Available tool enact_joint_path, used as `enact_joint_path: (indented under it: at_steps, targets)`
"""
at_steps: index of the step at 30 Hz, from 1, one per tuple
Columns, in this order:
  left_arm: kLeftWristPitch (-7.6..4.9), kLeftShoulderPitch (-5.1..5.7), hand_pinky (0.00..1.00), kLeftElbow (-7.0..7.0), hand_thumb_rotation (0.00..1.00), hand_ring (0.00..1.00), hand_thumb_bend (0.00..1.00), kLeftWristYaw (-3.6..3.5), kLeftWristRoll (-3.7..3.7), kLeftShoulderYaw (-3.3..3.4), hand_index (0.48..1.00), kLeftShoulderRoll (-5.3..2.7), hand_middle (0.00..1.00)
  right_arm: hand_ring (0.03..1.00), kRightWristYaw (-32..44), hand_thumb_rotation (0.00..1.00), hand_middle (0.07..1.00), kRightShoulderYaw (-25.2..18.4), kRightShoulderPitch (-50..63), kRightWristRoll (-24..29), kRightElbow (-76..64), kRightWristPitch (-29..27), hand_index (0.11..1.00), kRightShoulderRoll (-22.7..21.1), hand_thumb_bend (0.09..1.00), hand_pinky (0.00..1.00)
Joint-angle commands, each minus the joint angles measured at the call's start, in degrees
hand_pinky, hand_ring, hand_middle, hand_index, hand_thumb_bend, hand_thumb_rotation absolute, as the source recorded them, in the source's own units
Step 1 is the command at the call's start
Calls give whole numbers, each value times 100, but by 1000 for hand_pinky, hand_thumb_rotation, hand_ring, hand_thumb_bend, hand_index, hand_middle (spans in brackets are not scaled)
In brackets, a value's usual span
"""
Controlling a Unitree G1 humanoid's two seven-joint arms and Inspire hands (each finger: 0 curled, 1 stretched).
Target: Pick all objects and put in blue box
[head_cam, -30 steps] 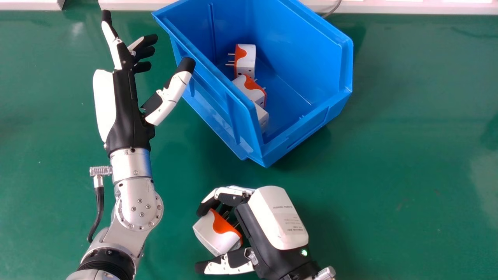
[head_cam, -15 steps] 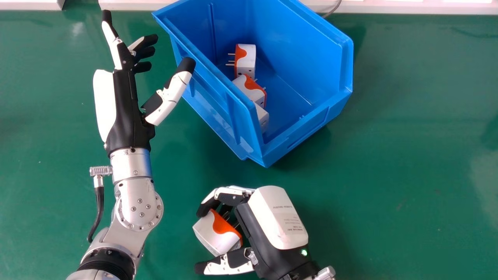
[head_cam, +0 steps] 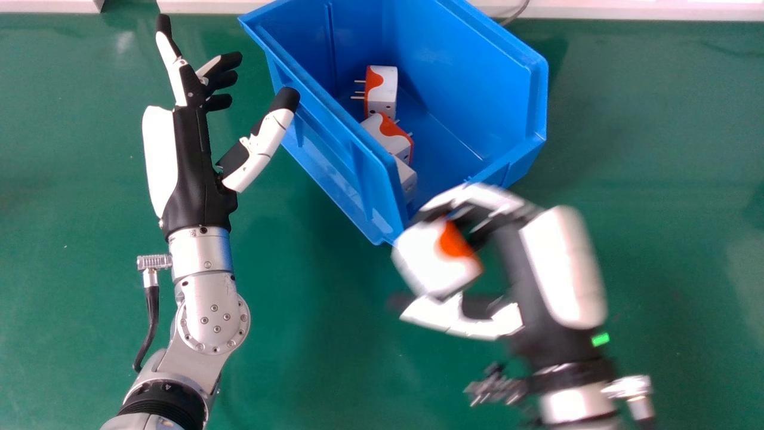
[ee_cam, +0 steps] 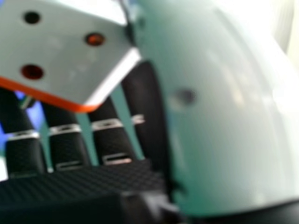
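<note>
Around four o'clock in the head view, the right hand is holding a white-and-orange plug adapter, while the left hand is hanging wide open near ten and three more adapters are lying inside the blue box toward twelve.

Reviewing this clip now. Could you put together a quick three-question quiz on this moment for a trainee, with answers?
1. Multiple choice: How many boxy white plug adapters can be seen inside the blue plastic box?
a) one
b) three
c) five

2. True or false: The black and white left hand has its fingers curled round an adapter.

3. Fill in the blank: The adapter held by the black and white right hand has a patch coloured ___ on its white casing.

Key: 1. b; 2. false; 3. orange
</note>
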Motion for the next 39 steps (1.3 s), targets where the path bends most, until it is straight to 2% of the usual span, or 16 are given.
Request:
enact_joint_path:
  at_steps: [1,6,10,13,16,18,20,25,29,33,39]
  targets:
    - [-54,-87,728,-46,601,779,738,46,33,-8,816,0,799,458,-236,0,510,-379,-15,-13,-535,18,449,123,503,411]
    - [-61,-90,725,-42,601,779,738,35,18,-7,816,-6,799,453,-667,0,531,-986,-278,-318,-899,153,463,277,501,386]
    - [-43,-107,725,-26,601,778,739,27,17,-11,815,-13,798,465,-486,0,522,-1289,-756,-69,-935,126,460,197,501,369]
    - [-49,-105,728,-16,601,779,739,12,8,-10,815,-11,799,478,-208,0,512,-1376,-1583,16,-683,211,455,88,502,376]
    - [-50,-103,728,-9,601,779,739,14,11,-12,816,-6,799,488,17,0,520,-1287,-2494,-10,-43,208,461,-25,500,367]
    - [-55,-100,728,-6,601,779,739,18,11,-16,816,-3,799,468,123,0,512,-1229,-2891,34,368,99,456,-109,503,440]
    - [-82,-77,728,-18,601,779,739,20,11,-17,816,5,799,465,418,0,504,-1029,-3602,42,1156,-15,450,-262,503,464]
    - [-108,-49,729,-39,601,779,739,18,-3,-20,816,13,799,496,623,0,516,-727,-4584,49,2585,-287,468,-405,500,375]
    - [-77,-45,729,-51,603,779,743,24,8,-32,816,16,799,474,478,0,524,-267,-5750,-360,4670,20,463,-351,500,363]
    - [-59,-32,729,-67,604,779,746,19,13,-38,816,16,799,458,292,0,528,50,-6274,-502,5786,124,455,-288,500,363]
    - [-47,-13,729,-106,606,779,748,78,68,-64,815,18,799,455,295,0,526,294,-6605,-412,6593,122,459,-291,500,371]
